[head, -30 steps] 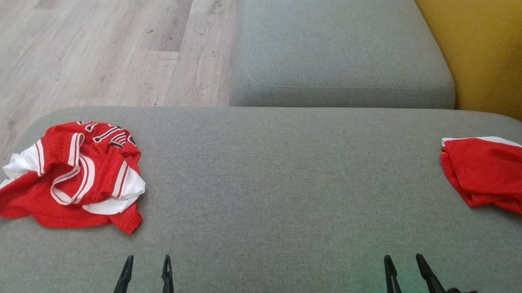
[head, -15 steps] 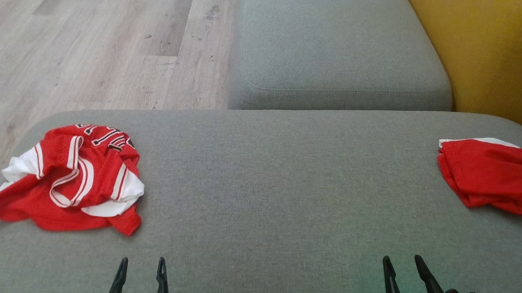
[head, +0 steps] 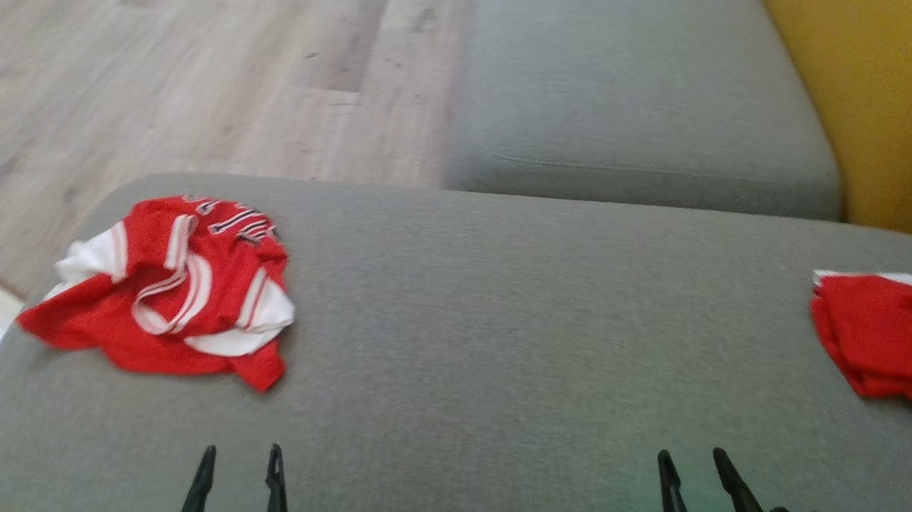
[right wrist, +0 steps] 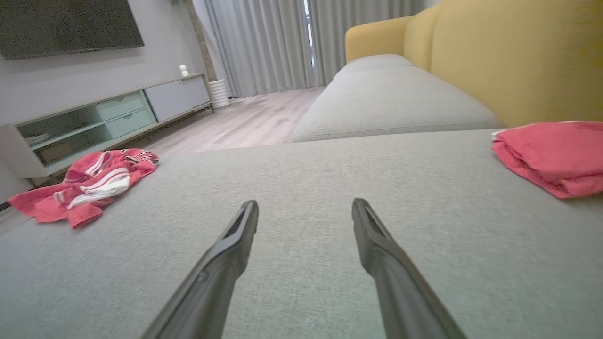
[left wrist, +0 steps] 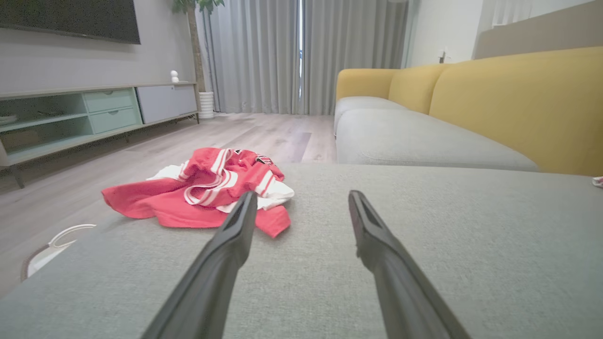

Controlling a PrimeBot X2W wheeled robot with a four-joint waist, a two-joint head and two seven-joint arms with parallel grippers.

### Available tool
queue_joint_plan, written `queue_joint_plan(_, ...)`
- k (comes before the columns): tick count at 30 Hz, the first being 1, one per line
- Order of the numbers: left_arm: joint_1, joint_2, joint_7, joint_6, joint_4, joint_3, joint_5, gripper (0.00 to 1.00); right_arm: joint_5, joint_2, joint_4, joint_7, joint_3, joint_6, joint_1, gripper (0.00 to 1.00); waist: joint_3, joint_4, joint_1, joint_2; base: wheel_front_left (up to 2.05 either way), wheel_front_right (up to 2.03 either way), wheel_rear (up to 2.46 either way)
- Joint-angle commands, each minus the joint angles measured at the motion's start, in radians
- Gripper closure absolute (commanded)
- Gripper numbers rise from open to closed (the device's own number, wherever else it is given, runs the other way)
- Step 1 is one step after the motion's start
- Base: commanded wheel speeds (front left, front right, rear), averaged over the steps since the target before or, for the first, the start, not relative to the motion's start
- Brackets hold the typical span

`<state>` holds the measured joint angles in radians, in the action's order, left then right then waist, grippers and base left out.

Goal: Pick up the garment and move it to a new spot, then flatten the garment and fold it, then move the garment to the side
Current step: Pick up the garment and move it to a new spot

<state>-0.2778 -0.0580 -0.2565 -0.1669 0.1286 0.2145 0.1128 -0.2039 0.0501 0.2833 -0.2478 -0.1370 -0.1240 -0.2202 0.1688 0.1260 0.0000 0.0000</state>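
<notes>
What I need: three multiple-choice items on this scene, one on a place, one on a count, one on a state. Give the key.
1. Where on the grey cushion does the crumpled striped jersey lie?
A. toward the robot's left end
B. toward its right end
C. dead centre

2. How many red garments lie on the cushion?
A. one
B. two
C. three

3. How do the left gripper's jaws stand?
A. shut on the jersey
B. open, holding nothing
C. shut on nothing

Key:
1 A, it lies near the cushion's left edge.
2 B, the jersey plus a folded red garment at the right.
3 B, the jaws stand apart over bare cushion.
</notes>
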Motion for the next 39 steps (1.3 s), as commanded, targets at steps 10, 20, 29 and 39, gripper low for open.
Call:
queue_joint_plan(10,0.035,0.008,-0.005,-0.006,-0.058,-0.076,-0.013,0.0,-0.019,0.002,-0.03,-0.014,-0.063,-0.007,0.048,0.0,-0.024,0.246,0.0,0.0,0.0,0.0,0.0)
queue_joint_plan(20,0.034,0.008,-0.005,-0.017,-0.09,-0.098,-0.003,0.0,-0.013,0.004,-0.025,-0.014,-0.079,-0.007,0.075,0.0,-0.063,0.311,0.0,0.0,0.0,0.0,0.0)
queue_joint_plan(29,0.163,-0.021,-0.005,0.013,-0.155,-0.142,-0.016,0.0,0.003,0.041,-0.045,-0.014,-0.068,-0.007,0.059,0.0,-0.13,0.302,0.0,0.0,0.0,0.0,0.0)
queue_joint_plan(39,0.722,-0.176,0.067,0.129,0.001,-0.264,0.086,0.0,0.033,0.195,-0.11,-0.014,-0.06,-0.007,0.151,0.0,-0.402,0.244,0.0,0.0,0.0,0.0,0.0)
